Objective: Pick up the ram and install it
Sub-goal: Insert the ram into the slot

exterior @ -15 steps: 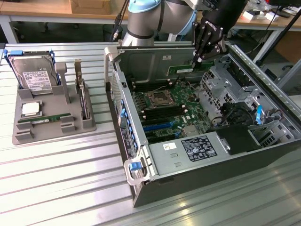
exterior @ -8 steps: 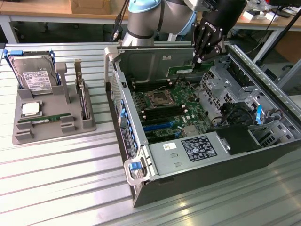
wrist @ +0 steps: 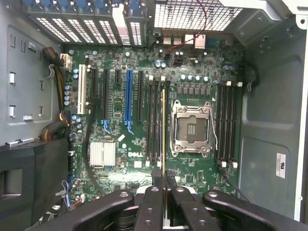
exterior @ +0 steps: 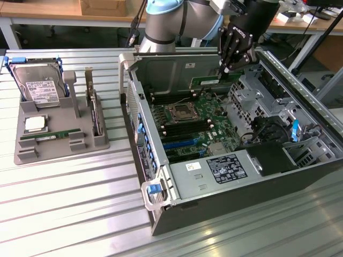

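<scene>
Ram (exterior: 206,82) hangs pinched in the closed gripper (exterior: 224,68) above the open computer case (exterior: 161,214), at about one o'clock in the exterior view. It lies lengthwise, close to the case's far wall and over the motherboard (exterior: 214,126); whether it touches a slot cannot be told. Room is tight there: the far wall rises just behind, and a metal drive cage (exterior: 257,96) stands at three o'clock of the gripper. Over the board's middle the case is open upward.

Count: two ram sticks, one in the gripper and a second stick (exterior: 45,137) lying on the grey tray (exterior: 59,152) at nine o'clock. One hard drive (exterior: 37,85), one square CPU chip (exterior: 35,124) and one bracketed card (exterior: 94,110) sit on that tray too, well apart from the case.

The wrist view gives what the exterior view cannot. The ram (wrist: 163,130) appears edge-on as a thin line between the fingers (wrist: 153,202), running along the slot bank just beside the CPU socket (wrist: 192,127). A second slot bank (wrist: 227,125) lies beyond the socket.
</scene>
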Controlling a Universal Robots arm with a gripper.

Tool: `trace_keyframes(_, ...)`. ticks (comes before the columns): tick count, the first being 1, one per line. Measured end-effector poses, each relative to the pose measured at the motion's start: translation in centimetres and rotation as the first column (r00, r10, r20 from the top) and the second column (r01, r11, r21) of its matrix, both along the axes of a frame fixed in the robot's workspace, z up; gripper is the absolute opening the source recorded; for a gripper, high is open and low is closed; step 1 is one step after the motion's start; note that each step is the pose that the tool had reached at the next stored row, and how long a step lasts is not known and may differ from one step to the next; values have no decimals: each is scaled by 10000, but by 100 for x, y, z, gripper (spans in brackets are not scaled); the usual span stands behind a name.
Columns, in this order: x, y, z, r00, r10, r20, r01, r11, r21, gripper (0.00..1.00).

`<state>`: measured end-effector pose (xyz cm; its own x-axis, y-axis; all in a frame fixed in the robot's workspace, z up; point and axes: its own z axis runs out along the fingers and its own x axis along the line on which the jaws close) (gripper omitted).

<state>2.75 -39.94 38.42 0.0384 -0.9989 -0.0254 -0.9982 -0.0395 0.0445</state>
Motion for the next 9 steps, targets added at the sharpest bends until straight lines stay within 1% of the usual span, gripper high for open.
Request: trace_keyframes(9,0,0,-28,10000,0,0,0,10000,-1,12)
